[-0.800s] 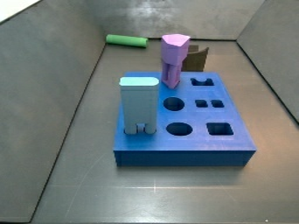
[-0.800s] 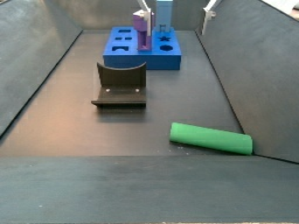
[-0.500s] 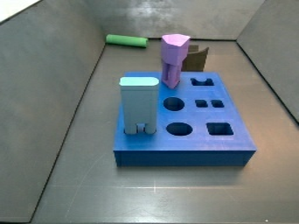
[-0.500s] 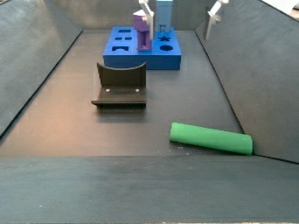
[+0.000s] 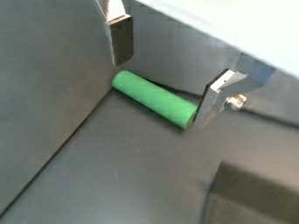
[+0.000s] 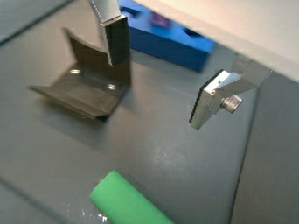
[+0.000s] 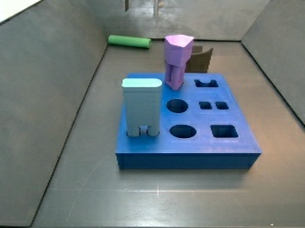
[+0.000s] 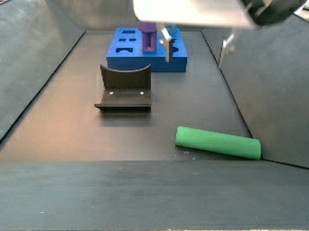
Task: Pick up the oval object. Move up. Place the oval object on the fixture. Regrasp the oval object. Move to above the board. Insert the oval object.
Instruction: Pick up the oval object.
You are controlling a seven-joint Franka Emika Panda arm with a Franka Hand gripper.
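The oval object, a bright green rod (image 5: 152,98), lies flat on the dark floor by a side wall; it also shows in both side views (image 7: 127,41) (image 8: 219,143) and in a wrist view (image 6: 126,203). My gripper (image 5: 167,74) is open and empty, held above the floor with the rod below and off to one side, not touching it. It hangs high in both side views (image 8: 196,50) (image 7: 142,7). The fixture (image 8: 125,86) (image 6: 79,83) stands between the rod and the blue board (image 7: 191,125) (image 8: 133,50).
A purple peg (image 7: 177,61) and a light blue rectangular peg (image 7: 141,107) stand upright in the board, which has several open holes. Grey walls close in the floor on both sides and at the far end.
The gripper has come down a little and shifted slightly sideways; its body now fills the top of a side view. Rod, fixture and board have not moved.
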